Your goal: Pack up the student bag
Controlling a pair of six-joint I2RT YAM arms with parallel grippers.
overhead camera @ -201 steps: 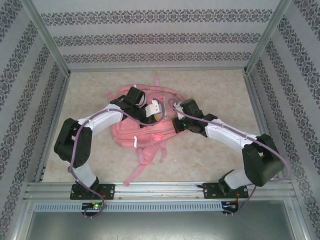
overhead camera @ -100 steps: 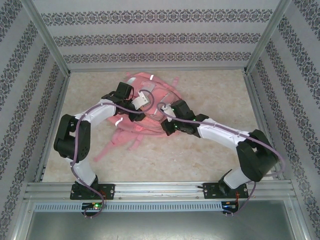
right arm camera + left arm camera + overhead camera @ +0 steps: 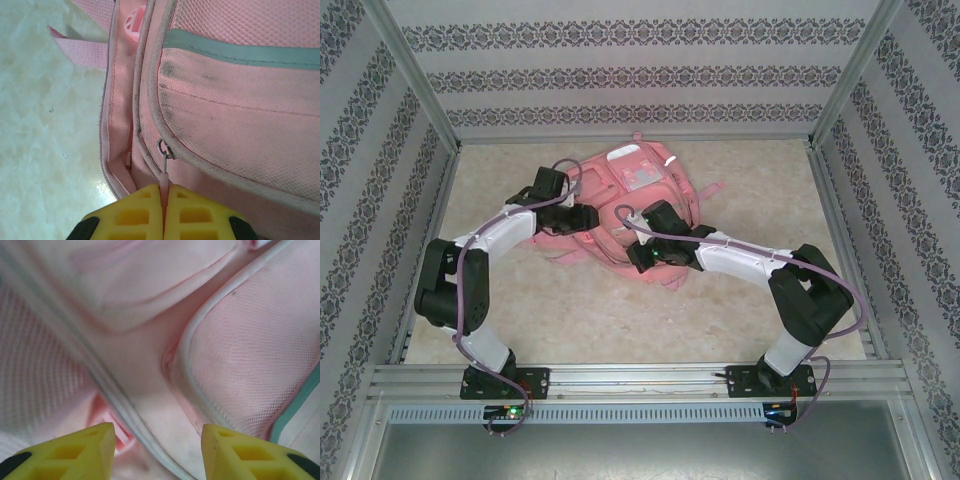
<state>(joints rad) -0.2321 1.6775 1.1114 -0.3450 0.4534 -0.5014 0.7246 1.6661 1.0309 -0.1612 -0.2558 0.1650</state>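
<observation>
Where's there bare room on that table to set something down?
Table is bare right of the bag, up to the wall, and near, between bag and front rail. Crowded: the middle, where the left arm and right arm reach onto the bag.

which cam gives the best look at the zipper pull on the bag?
Right wrist: the zipper pull is close up and sharp, pinched in the shut right gripper. Top external shows the bag, but the pull is too small to tell there. Left wrist looks at the bag's mesh past the open left gripper.
</observation>
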